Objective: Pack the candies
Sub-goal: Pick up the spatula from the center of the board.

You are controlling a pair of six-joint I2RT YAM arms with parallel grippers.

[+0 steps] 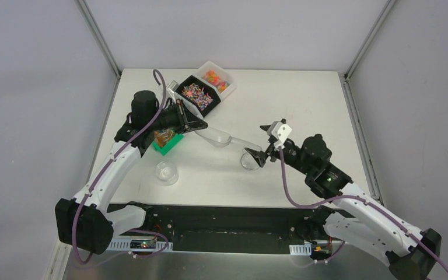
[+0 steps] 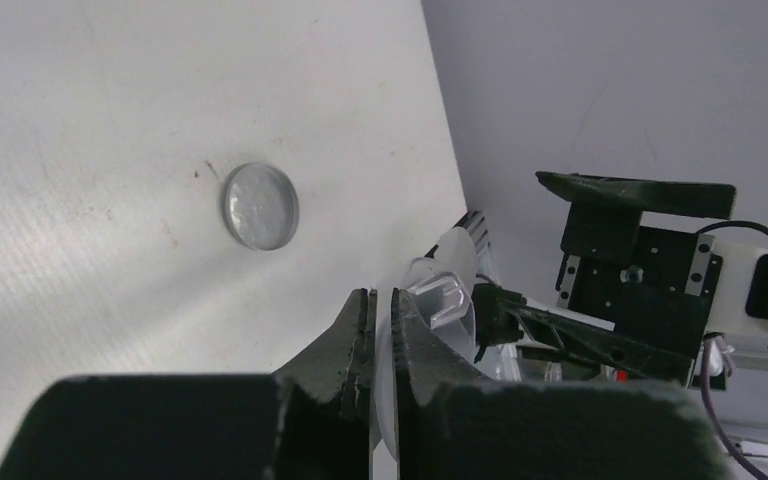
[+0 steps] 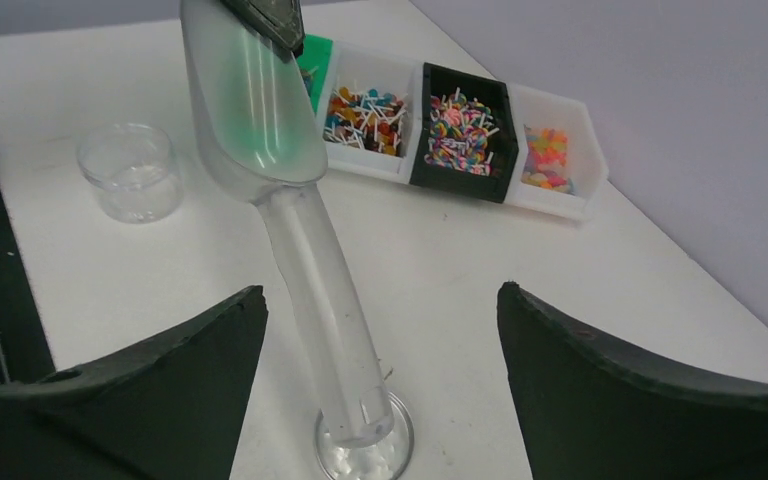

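Note:
The candies (image 1: 197, 95) lie in a row of small bins at the back left, seen also in the right wrist view (image 3: 460, 125). My left gripper (image 1: 201, 125) is shut on the rim of a clear plastic scoop (image 1: 216, 137), held tilted above the table. In the left wrist view the jaws (image 2: 380, 295) pinch the scoop's thin wall (image 2: 440, 290). The scoop's bowl (image 3: 260, 110) looks empty. Its handle end hangs high above the table, near a clear round lid (image 3: 365, 455) in the top view. My right gripper (image 3: 380, 292) is open, either side of that handle end, touching nothing.
A clear round jar (image 1: 167, 172) stands open near the front left, also in the right wrist view (image 3: 132, 170). A green bin (image 1: 168, 142) sits under my left arm. A black bin (image 3: 460, 180) has white bins (image 3: 570, 205) beside it. The lid (image 2: 260, 205) lies flat mid-table.

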